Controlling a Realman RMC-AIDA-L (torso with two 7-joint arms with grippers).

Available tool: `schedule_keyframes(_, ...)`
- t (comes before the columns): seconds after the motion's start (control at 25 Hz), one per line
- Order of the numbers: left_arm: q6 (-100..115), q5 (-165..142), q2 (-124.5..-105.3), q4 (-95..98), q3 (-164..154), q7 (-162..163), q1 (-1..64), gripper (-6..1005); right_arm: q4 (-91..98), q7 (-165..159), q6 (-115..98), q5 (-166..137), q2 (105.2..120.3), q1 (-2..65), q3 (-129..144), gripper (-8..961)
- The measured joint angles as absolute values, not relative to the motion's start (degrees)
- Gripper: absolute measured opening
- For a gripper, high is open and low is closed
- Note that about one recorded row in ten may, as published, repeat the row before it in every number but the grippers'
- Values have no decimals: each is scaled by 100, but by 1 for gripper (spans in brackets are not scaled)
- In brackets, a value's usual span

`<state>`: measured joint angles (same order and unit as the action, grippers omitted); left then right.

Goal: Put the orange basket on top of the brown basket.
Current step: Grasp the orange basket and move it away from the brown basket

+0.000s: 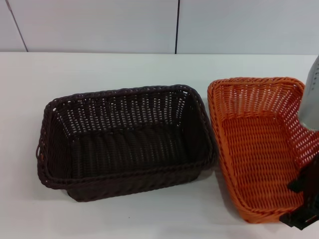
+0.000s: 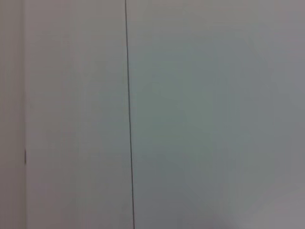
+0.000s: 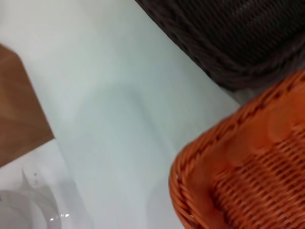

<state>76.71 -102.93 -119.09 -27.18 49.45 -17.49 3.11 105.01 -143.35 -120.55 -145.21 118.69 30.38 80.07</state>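
Note:
The orange basket (image 1: 259,144) stands on the white table (image 1: 99,64) at the right, its long side running away from me. The brown basket (image 1: 124,139) stands just to its left, almost touching it, and is empty. My right gripper (image 1: 305,201) is a dark shape at the orange basket's near right corner, over its rim, with the grey arm above it. The right wrist view shows a corner of the orange basket (image 3: 248,176) close up and the brown basket (image 3: 238,43) beyond it. My left gripper is out of view; its wrist view shows only a wall.
A pale panelled wall (image 1: 174,25) stands behind the table. In the right wrist view the table's edge (image 3: 43,119) shows, with brown floor (image 3: 19,109) beyond it and a clear plastic object (image 3: 28,205) below.

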Motion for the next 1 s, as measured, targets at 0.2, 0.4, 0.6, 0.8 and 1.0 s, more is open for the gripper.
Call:
schedule_keyframes(0.2,7611,-10290,-11909,-2717,4915,-1749,313,771,9843,-14195,-11821,-14625,11864,3142,8151,689)
schedule_keyframes(0.4,7599,-10290,-11901,-2700,4874,-1749,318,770,9337,-14168,-11582,-14741,11865,3211,8429,681)
schedule_keyframes(0.6,7599,-10291,-11892,-2680,4874,-1749,316,770,9116,-14141,-11306,-15156,11878,3198,8770,673)
schedule_keyframes(0.8,7599,-10292,-11880,-2613,4876,-1749,317,770,9134,-14121,-11220,-15327,11881,3194,9035,631)
schedule_keyframes(1.0,7598,-10292,-11879,-2548,4878,-1749,333,770,9011,-14123,-11008,-15376,11889,3238,9210,538)
